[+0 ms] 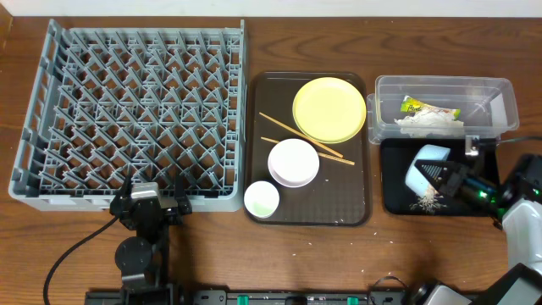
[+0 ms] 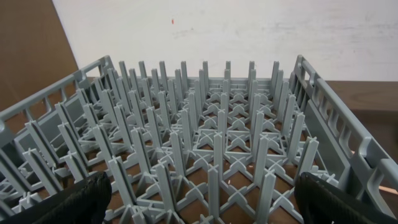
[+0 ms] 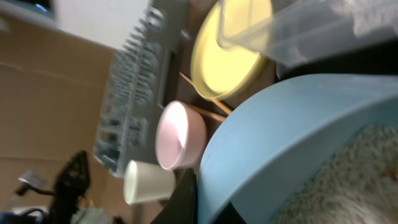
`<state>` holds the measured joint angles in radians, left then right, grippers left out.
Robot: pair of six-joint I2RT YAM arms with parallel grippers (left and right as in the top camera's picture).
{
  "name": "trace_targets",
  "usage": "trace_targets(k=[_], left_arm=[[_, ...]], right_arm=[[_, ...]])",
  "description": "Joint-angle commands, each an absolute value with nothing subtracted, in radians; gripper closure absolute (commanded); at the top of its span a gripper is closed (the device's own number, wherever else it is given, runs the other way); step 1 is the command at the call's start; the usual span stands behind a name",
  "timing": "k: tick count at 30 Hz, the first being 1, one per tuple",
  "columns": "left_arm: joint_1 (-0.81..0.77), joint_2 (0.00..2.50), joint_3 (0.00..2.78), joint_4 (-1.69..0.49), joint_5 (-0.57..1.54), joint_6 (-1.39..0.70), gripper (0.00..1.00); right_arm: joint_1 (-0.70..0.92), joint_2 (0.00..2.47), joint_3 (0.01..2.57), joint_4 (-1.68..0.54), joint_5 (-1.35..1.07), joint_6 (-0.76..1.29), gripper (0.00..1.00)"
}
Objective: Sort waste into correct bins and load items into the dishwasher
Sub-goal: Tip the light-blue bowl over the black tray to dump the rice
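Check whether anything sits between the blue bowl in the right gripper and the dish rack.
Yes: the brown tray, with the yellow plate, white bowl, cup and chopsticks on it, lies between the blue bowl and the dish rack; carrying it high should clear them.

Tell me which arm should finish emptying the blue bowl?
Right. The right fingers grip the bowl, tilted over the black tray, rice beneath; the left fingers sit open by the rack.
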<state>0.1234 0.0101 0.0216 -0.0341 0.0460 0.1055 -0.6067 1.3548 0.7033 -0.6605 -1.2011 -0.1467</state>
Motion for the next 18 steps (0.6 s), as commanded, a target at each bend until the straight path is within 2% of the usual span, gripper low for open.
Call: trace_targets(k=[1,6,14,18], left_arm=[[0.128,0.004,0.004,-0.07,0.027,0.109,0.05],[0.128,0.004,0.004,-0.07,0.027,0.109,0.05],[0.128,0.004,0.004,-0.07,0.026,0.109,0.05],[0.128,0.004,0.004,-0.07,0.027,0.109,0.05]], right_arm=[[-0.676,1.349,0.68,-0.613,-1.428,-0.173,0.99],[-0.75,1.393,0.664,-0.592,-1.56,-0.169,0.99],[-0.852,1.514,0.664,-0.594,-1.56,-0.063,0.99],[-0.883,1.519,0.664,-0.575,-1.56,0.141,0.99]])
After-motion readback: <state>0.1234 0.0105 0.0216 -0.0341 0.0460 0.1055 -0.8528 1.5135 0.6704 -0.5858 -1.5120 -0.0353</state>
